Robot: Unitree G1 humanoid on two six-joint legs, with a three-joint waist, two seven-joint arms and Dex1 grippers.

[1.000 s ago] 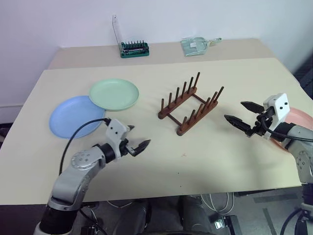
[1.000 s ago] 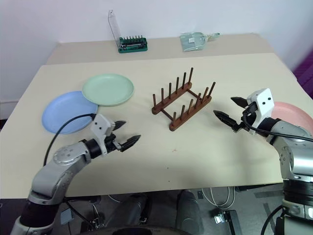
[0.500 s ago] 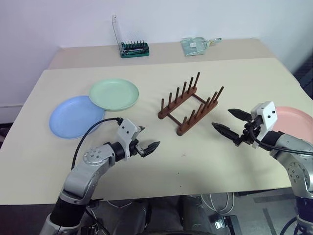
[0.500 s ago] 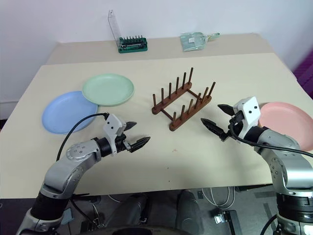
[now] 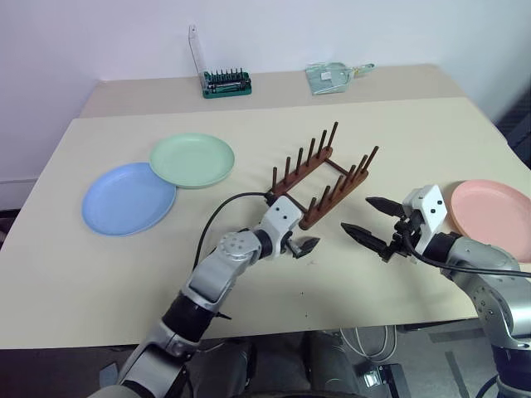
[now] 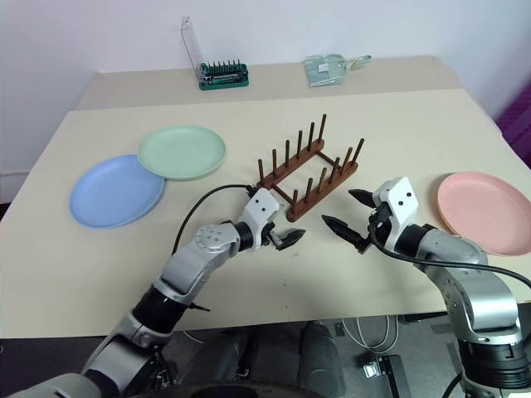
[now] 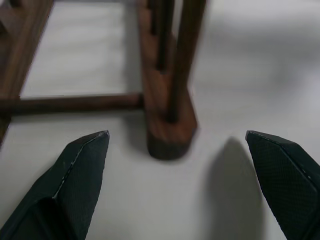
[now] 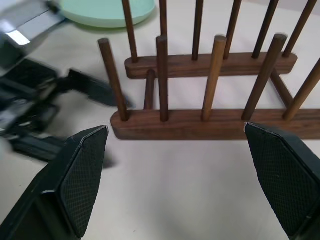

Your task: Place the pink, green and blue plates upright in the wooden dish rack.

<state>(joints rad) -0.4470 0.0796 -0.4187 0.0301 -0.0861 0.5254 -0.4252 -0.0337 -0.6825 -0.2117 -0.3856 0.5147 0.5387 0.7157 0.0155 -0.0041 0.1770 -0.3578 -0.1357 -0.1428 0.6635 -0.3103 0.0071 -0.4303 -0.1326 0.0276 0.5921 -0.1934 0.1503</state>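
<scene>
**Both grippers wide apart at the near end of the rack, all three plates flat on the table**

Here's the wooden dish rack, standing mid-table with every slot between its pegs bare. The left gripper hovers right at the rack's near end, and the left wrist view gives the close-up the head views can't: the rounded tip of one rail sits between the two black fingers, which stand spread well apart with nothing between them but that rail end and the table.

Over to the right gripper, just off the same near end, its fingers also splayed wide and holding nothing. Its wrist view looks across both rails and takes in the left gripper, blurred, beyond the nearest peg, plus an edge of the green plate behind.

From the head views: the green plate lies flat left of the rack, its rim overlapping the blue plate beside it. The pink plate lies flat near the right edge, well apart from the rack. A green bit holder sits at the far side.
</scene>
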